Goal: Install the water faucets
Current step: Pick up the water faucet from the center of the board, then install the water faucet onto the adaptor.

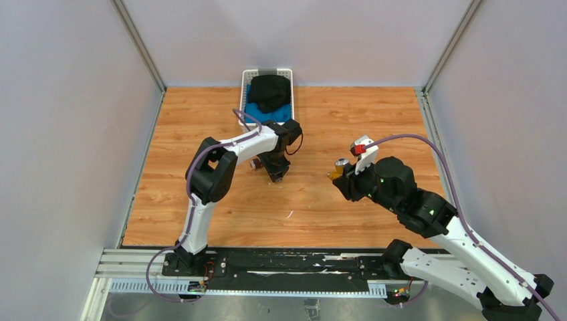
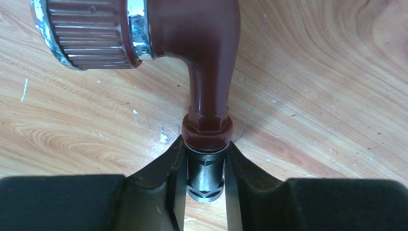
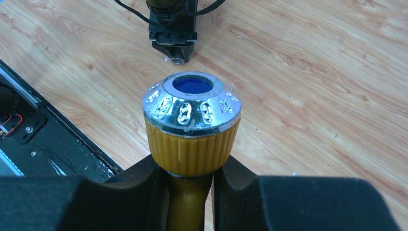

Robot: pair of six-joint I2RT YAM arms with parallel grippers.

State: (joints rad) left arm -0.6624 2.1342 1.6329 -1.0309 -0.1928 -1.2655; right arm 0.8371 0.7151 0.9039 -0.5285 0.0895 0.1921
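The dark reddish-brown water faucet [image 2: 207, 62] lies on the wooden table, its ribbed knob [image 2: 91, 33] off to the left in the left wrist view. My left gripper [image 2: 206, 150] is shut on the faucet's dark threaded end [image 2: 206, 175]. From above, that gripper [image 1: 276, 170] is at mid-table with the faucet [image 1: 256, 162] to its left. My right gripper [image 3: 190, 168] is shut on the neck of the brass-yellow water faucet [image 3: 192, 142], just under its ribbed knob with the silver, blue-centred cap [image 3: 192, 85]. In the top view that pair [image 1: 339, 172] hangs right of centre.
A white basket [image 1: 243, 83] holding a black cloth and something blue stands at the table's back edge, behind my left arm. The black mounting rail [image 1: 281, 264] runs along the near edge. Grey walls close in both sides and the back.
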